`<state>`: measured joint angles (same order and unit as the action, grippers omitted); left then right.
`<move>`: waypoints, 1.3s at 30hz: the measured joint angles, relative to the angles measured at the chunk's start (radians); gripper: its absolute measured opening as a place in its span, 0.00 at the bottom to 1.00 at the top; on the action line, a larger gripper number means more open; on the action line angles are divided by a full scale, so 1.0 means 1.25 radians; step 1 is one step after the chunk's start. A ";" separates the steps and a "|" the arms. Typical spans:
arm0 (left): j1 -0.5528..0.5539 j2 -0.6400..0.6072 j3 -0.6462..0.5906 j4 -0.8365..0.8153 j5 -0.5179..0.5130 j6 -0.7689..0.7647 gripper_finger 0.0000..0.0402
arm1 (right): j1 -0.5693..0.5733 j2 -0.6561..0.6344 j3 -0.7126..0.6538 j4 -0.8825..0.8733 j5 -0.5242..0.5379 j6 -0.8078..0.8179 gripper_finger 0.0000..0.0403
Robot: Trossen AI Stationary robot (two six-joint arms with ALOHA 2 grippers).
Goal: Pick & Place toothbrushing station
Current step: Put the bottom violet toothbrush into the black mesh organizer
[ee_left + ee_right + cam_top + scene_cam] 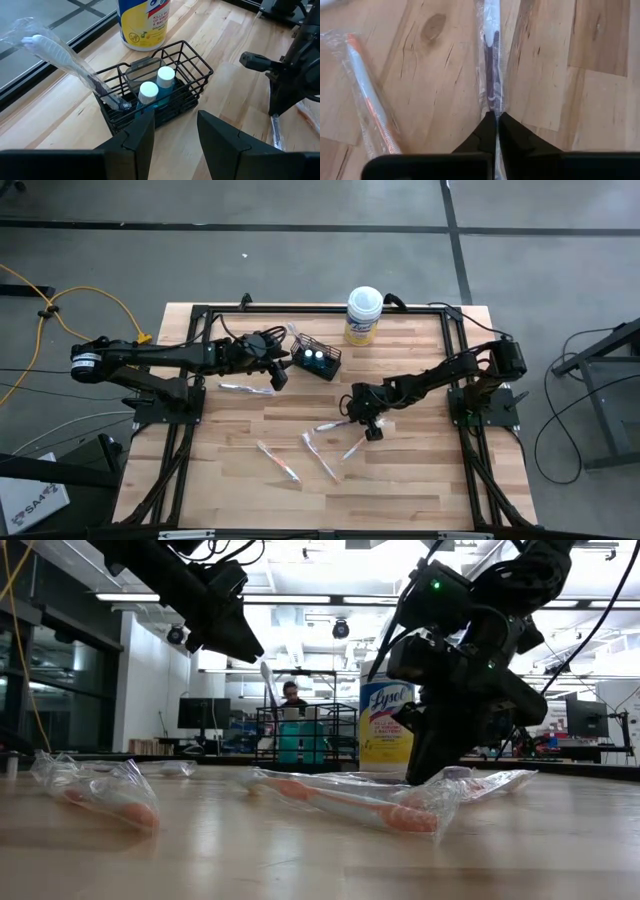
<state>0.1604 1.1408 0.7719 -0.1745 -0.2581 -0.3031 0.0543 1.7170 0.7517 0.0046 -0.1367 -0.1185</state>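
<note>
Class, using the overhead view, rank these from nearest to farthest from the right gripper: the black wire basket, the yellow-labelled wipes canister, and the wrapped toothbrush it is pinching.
1. Wrapped toothbrush: pinched in the shut right gripper, mid-table.
2. Black wire basket: farther back, toward the left arm.
3. Wipes canister: at the table's far edge.

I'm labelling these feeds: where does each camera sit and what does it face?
High: overhead, facing down; both arms, table.
Low: tabletop level, facing the room; both arms, wrapped toothbrushes.
Left wrist: facing the wire basket; own open fingers.
Right wrist: facing down; right gripper shut on purple toothbrush.
Shared: Lysol canister, high, low, left wrist.
</note>
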 joint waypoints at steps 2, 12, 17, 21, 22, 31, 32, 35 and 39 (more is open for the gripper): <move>0.000 0.000 0.000 0.000 0.000 0.000 0.36 | 0.008 -0.003 0.000 -0.002 0.030 -0.014 0.01; 0.000 0.000 0.000 0.004 0.065 -0.002 0.36 | 0.077 -0.066 -0.002 -0.035 0.234 -0.083 0.00; 0.000 0.000 0.000 0.014 0.101 -0.014 0.36 | 0.117 -0.113 -0.001 -0.051 0.326 -0.133 0.00; 0.000 0.000 0.000 0.049 0.182 -0.016 0.36 | 0.157 -0.139 -0.002 -0.047 0.434 -0.204 0.00; 0.000 0.000 0.000 0.060 0.208 -0.020 0.36 | 0.168 -0.144 -0.002 -0.038 0.464 -0.229 0.00; 0.000 0.000 0.000 0.105 0.421 -0.062 0.36 | 0.237 -0.167 -0.001 0.107 0.695 -0.459 0.01; 0.000 0.000 0.000 0.105 0.439 -0.070 0.36 | 0.240 -0.167 -0.001 0.132 0.707 -0.493 0.01; 0.000 0.008 0.000 0.105 0.493 -0.089 0.36 | 0.247 -0.167 -0.001 0.217 0.710 -0.587 0.01; 0.000 0.030 0.000 0.112 0.543 -0.094 0.36 | 0.244 -0.167 -0.001 0.315 0.667 -0.679 0.01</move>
<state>0.1604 1.1780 0.7723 -0.0345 0.4211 -0.4207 0.3590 1.5085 0.7507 0.3982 0.6969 -0.9672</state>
